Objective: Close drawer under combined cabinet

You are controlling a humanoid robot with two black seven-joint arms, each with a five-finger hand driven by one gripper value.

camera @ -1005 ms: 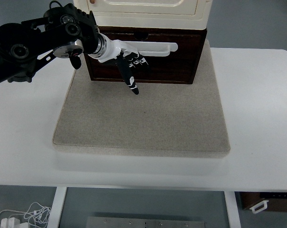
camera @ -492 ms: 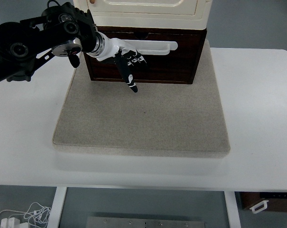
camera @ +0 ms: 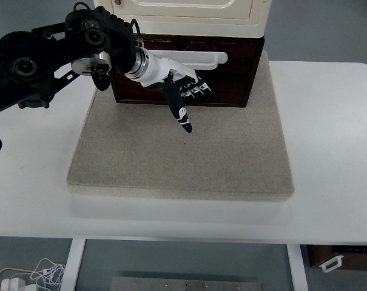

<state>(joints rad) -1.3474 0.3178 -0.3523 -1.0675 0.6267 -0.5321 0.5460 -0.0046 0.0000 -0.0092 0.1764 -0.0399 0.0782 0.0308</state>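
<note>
A dark brown drawer (camera: 232,76) with a white bar handle (camera: 204,59) sits under a cream cabinet (camera: 189,15) at the back of the mat. Its front stands nearly level with the cabinet's front edge. My left hand (camera: 186,94) reaches in from the left on a black arm (camera: 56,51). Its fingers are stretched out flat against the drawer front just below the handle, and the thumb (camera: 182,115) points down over the mat. It holds nothing. The right arm does not show.
The cabinet stands on a grey felt mat (camera: 183,151) on a white table (camera: 329,139). Below the table's near edge lie white cables (camera: 31,276) on the floor, and a brown box (camera: 341,257) sits at the lower right.
My left hand has slid rightward along the drawer front and a little nearer; the arm has shifted right with it. The drawer looks unchanged.
</note>
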